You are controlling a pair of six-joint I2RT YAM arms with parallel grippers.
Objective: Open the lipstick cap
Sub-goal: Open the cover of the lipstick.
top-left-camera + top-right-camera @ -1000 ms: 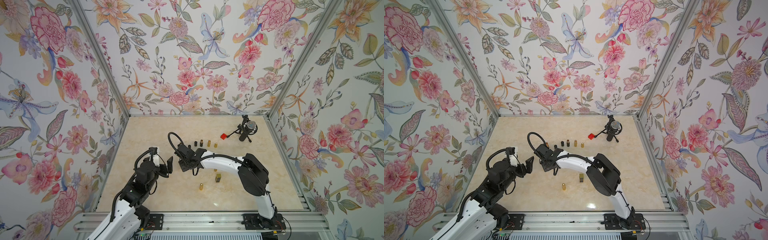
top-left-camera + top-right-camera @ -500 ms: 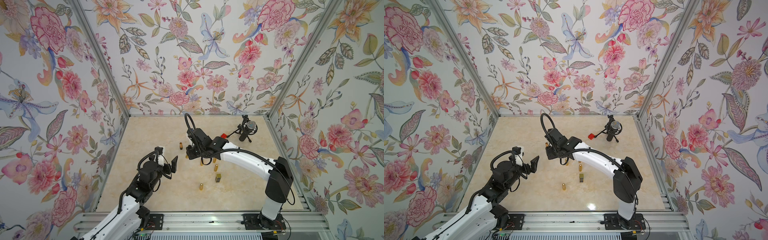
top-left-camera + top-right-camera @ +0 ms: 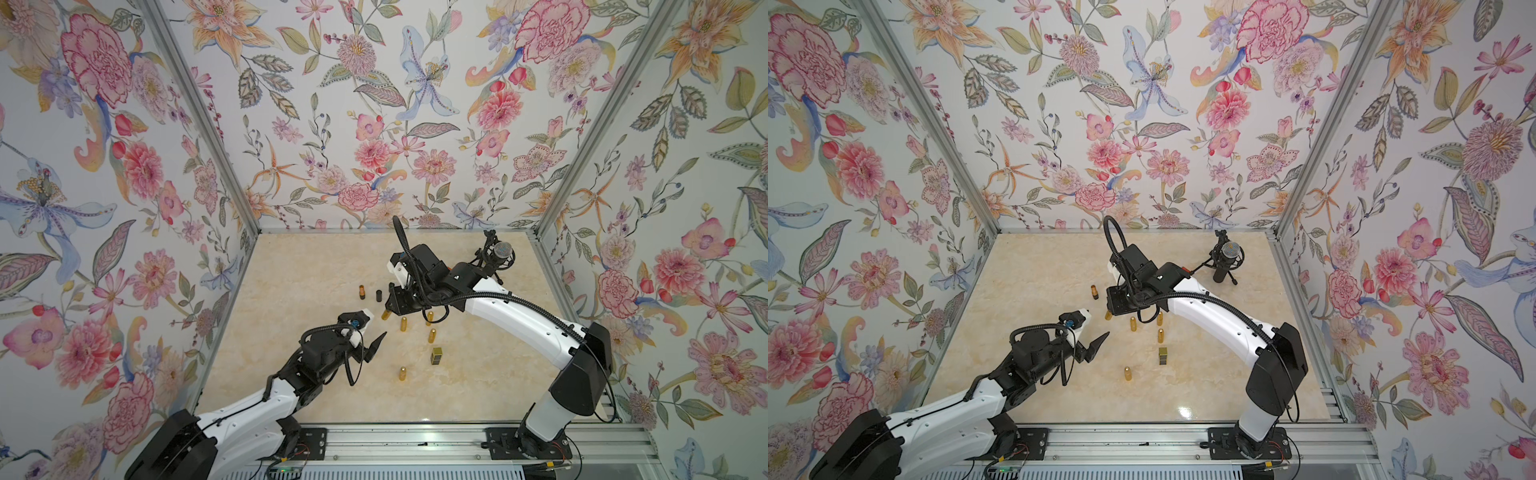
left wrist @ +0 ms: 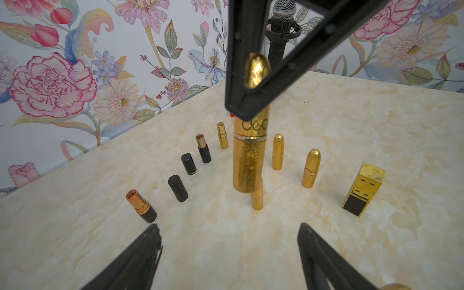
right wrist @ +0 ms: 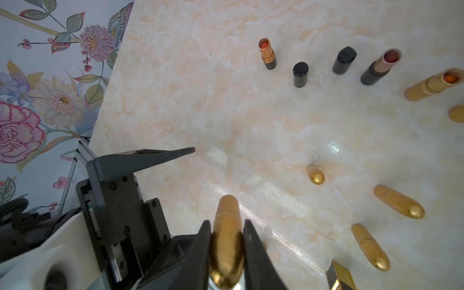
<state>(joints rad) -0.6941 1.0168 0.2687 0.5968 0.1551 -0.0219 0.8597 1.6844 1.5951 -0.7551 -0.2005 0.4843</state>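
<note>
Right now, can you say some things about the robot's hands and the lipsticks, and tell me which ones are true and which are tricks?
1. The right gripper is shut on a gold lipstick. True.
2. The left gripper holds a black cap. False: it is open and empty.
3. Three lipsticks stand on the table with their caps off. True.
4. The square gold lipstick lies on its side. False: it stands upright.

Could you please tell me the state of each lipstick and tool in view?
held gold lipstick: capped, aloft.
right tool: shut on held gold lipstick.
left tool: open, empty.
copper lipstick: uncapped, upright.
beige lipstick: uncapped, upright.
square gold lipstick: capped, upright.
</note>
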